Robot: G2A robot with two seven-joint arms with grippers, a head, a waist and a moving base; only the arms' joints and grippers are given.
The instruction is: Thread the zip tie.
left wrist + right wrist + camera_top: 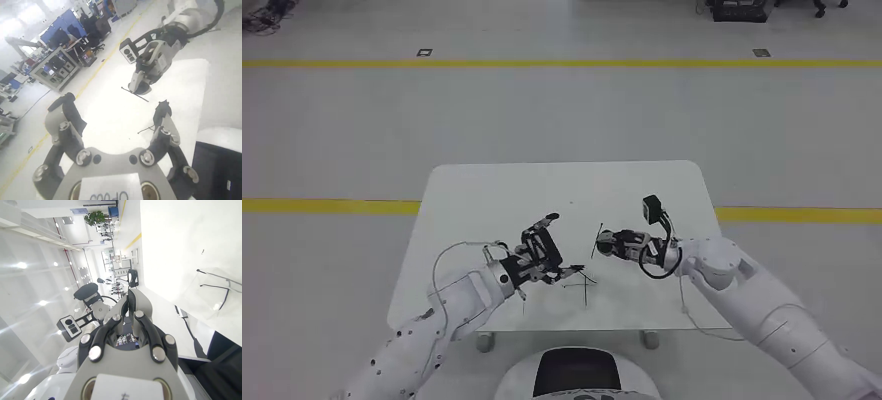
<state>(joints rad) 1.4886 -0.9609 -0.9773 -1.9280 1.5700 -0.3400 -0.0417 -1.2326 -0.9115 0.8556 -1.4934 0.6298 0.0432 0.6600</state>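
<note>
The right gripper (pixel 134 89) clenches the thin black plastic zip tie (pixel 143 98), so the released left gripper (pixel 115 106) should pinch its near end squarely.

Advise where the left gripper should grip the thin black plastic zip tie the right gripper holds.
Likely the free end pointing toward the open left gripper, beyond the shut right gripper. The thin black plastic zip tie sticks out straight there; come from that side.

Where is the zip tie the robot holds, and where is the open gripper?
zip tie (pixel 141 98): left wrist view, on its thin strap.
left gripper (pixel 115 101): left wrist view, midway between its fingertips.
</note>
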